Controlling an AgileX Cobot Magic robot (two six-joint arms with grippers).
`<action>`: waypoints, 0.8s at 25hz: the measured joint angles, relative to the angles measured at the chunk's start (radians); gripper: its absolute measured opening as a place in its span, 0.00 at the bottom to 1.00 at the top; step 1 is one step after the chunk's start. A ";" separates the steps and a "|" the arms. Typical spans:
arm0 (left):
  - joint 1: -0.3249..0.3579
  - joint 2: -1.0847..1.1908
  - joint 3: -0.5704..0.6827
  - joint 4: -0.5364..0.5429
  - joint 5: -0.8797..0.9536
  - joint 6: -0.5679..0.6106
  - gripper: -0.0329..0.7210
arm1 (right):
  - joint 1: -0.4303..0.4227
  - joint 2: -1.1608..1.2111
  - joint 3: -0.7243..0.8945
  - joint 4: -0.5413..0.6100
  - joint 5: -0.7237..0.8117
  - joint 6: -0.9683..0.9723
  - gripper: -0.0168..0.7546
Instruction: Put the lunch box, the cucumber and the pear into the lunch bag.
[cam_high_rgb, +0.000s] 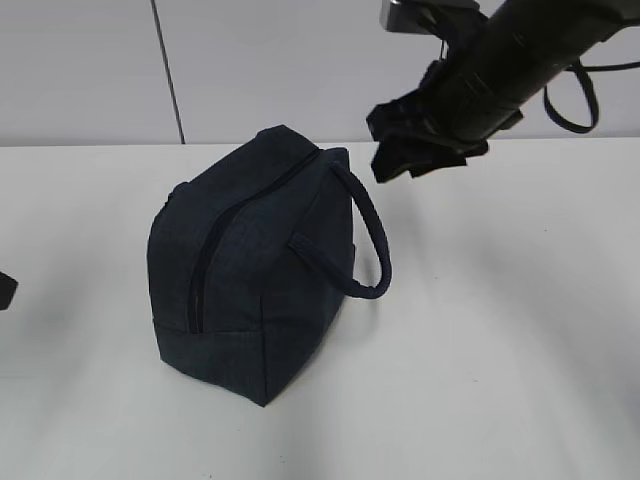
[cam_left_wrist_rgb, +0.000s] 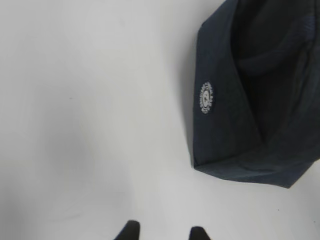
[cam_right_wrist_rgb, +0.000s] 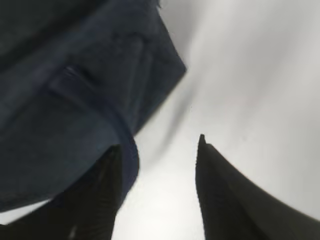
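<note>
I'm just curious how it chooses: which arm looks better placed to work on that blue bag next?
Probably the right. Its gripper hangs open just above the lunch bag beside the handle; the left gripper is off to the bag's side.

White tabletop (cam_high_rgb: 520, 330); pale grey panelled wall (cam_high_rgb: 300, 60) behind; dark vertical seam (cam_high_rgb: 168, 70); even light

A white table (cam_high_rgb: 520, 330) meets a pale wall (cam_high_rgb: 300, 60).

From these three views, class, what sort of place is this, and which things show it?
Probably a lab test bench, not a kitchen: a bare white table, a plain pale panelled wall, and only a navy lunch bag beneath the right gripper.
</note>
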 joint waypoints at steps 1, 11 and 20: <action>0.000 -0.031 0.000 0.022 0.006 -0.036 0.29 | 0.000 -0.011 0.011 -0.044 0.018 0.050 0.51; 0.000 -0.360 0.000 0.060 0.153 -0.099 0.29 | 0.000 -0.276 0.304 -0.199 -0.016 0.182 0.51; 0.000 -0.530 0.000 0.076 0.296 -0.100 0.29 | 0.000 -0.567 0.565 -0.315 0.182 0.280 0.51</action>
